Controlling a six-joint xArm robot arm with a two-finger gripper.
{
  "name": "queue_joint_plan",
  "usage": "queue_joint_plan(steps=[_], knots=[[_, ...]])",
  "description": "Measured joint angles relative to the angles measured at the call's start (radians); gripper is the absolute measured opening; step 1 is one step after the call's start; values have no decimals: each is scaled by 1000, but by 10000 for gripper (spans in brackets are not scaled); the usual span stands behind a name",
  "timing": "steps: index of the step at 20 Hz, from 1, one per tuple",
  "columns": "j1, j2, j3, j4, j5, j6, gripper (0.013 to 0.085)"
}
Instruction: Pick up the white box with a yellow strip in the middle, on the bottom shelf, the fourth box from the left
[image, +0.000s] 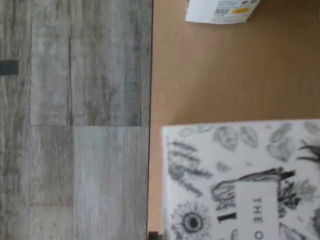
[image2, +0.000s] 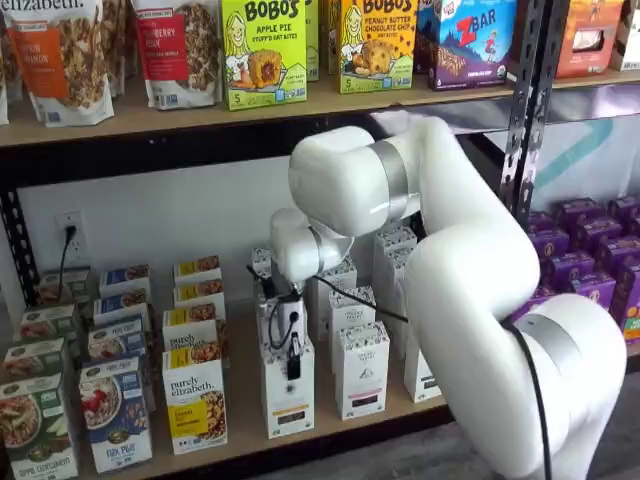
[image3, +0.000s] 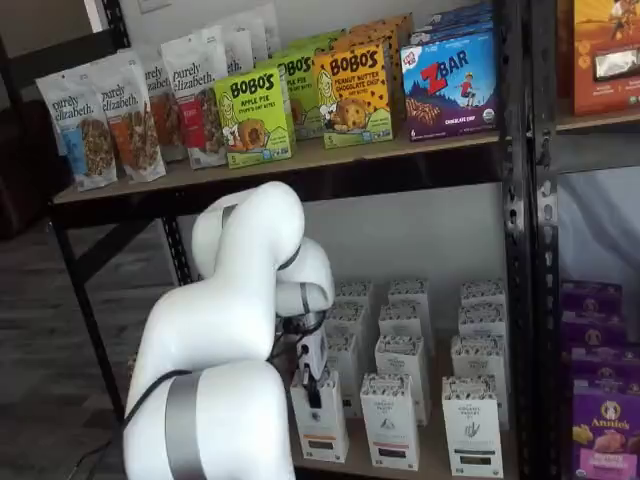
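Note:
The white box with a yellow strip (image2: 288, 395) stands upright at the front of the bottom shelf (image2: 243, 395), and shows in both shelf views (image3: 322, 425). My gripper (image2: 292, 352) hangs right at its top, one black finger lying down over the box's front face (image3: 313, 388). The other finger is hidden behind the box, so no gap can be seen. In the wrist view a white carton with grey plant drawings (image: 240, 180) stands on the pale shelf board (image: 210, 75).
Purely Elizabeth boxes (image2: 195, 405) stand just left of the target and alike white cartons with dark strips (image2: 360, 370) just right. Behind are more rows. Purple boxes (image2: 590, 270) fill the bay beyond a black upright (image2: 525, 110). The arm (image2: 470, 270) fills the foreground.

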Motion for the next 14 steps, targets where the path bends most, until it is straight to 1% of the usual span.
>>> queue_joint_plan(steps=[8, 9, 10, 12, 13, 14], knots=[[-8, -23, 37, -8, -12, -2, 650], [-8, -27, 43, -7, -13, -4, 610], [-9, -28, 45, -5, -14, -5, 610], [-9, -33, 52, -1, -17, -8, 530], [-9, -36, 57, -1, -20, -8, 530], [-8, -41, 67, -1, -26, -8, 490]])
